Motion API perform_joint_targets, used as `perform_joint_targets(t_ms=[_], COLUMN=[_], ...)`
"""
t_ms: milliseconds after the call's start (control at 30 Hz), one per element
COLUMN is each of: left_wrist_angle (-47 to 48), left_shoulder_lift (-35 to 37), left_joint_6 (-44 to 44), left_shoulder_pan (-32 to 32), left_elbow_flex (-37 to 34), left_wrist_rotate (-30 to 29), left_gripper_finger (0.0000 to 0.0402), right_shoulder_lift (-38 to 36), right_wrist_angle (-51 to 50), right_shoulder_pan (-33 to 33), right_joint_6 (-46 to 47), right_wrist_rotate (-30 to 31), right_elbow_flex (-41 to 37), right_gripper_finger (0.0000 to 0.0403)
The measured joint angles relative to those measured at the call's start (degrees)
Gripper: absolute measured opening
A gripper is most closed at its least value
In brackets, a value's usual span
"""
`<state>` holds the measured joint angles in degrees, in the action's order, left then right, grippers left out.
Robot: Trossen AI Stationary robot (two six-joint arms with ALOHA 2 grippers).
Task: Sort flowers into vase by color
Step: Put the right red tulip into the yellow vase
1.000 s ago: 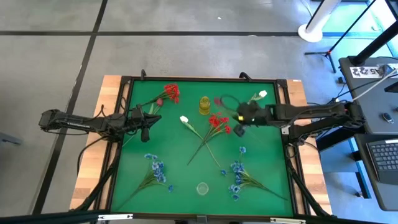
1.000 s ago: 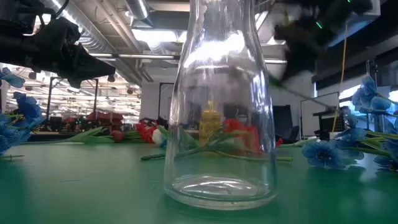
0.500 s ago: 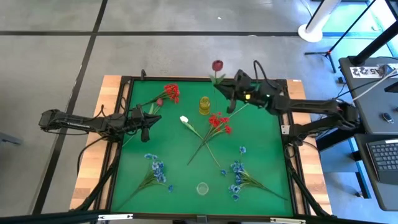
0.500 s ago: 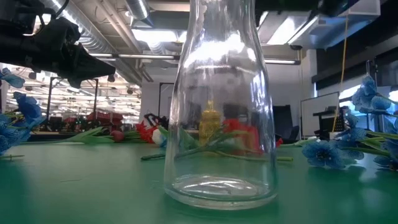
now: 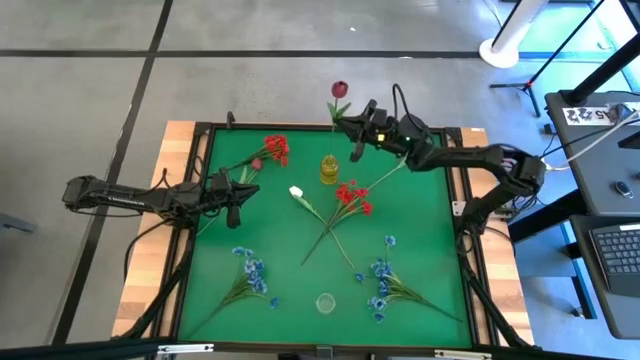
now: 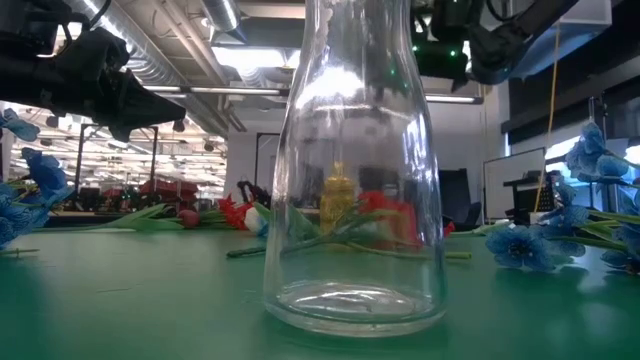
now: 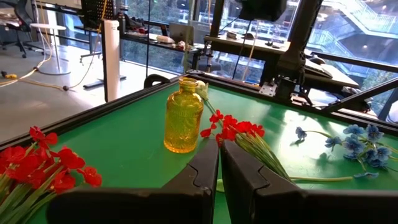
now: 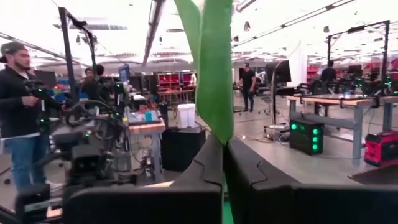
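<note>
The right tool (image 5: 357, 122) hangs above the far edge of the green surface (image 5: 280, 255), fingers pinched on the stem of the dark maroon bud (image 5: 340, 89) (its leaf fills the right wrist view), over the yellow vase (image 5: 329, 170). The left tool (image 5: 240, 190) waits pressed together near the red blooms (image 5: 275, 148). Blue sprays (image 5: 380, 285) flank the clear vase (image 5: 325, 302).

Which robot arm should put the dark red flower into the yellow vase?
The right. Its tool is shut on the maroon flower, held up just beside the yellow vase. The left tool waits, shut and empty, at the table's left side.
</note>
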<state>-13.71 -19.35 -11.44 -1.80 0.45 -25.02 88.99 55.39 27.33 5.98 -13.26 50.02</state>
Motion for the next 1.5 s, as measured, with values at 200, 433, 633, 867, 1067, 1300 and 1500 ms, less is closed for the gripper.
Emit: perform_joint_targets(t_ms=[200, 433, 633, 867, 1067, 1300, 1500], left_wrist_angle=[0.0, 0.0, 0.0, 0.0, 0.0, 0.0, 0.0], left_shoulder_lift=[0.0, 0.0, 0.0, 0.0, 0.0, 0.0, 0.0], left_joint_6=[0.0, 0.0, 0.0, 0.0, 0.0, 0.0, 0.0], left_shoulder_pan=[0.0, 0.0, 0.0, 0.0, 0.0, 0.0, 0.0], left_elbow_flex=[0.0, 0.0, 0.0, 0.0, 0.0, 0.0, 0.0], left_wrist_rotate=[0.0, 0.0, 0.0, 0.0, 0.0, 0.0, 0.0], left_gripper_finger=[0.0018, 0.0018, 0.0018, 0.0018, 0.0018, 0.0018, 0.0018], right_shoulder_lift=[0.0, 0.0, -0.1, -0.2, 0.6, 2.4, 2.4], right_wrist_angle=[-2.8, -1.8, -1.2, -4.2, -9.4, -12.6, -15.5], right_shoulder_pan=[0.9, 0.8, 1.3, 1.2, 1.2, 1.2, 1.2], right_joint_6=[0.4, 0.1, 2.1, 2.7, 3.1, 3.0, 3.1], right_wrist_rotate=[-1.8, -1.7, -3.2, -4.4, -4.5, -3.9, -4.5], right_elbow_flex=[0.0, 0.0, 1.7, 2.7, 2.7, 2.7, 2.7], right_gripper_finger=[0.0001, 0.0001, 0.0001, 0.0001, 0.0001, 0.0009, 0.0076])
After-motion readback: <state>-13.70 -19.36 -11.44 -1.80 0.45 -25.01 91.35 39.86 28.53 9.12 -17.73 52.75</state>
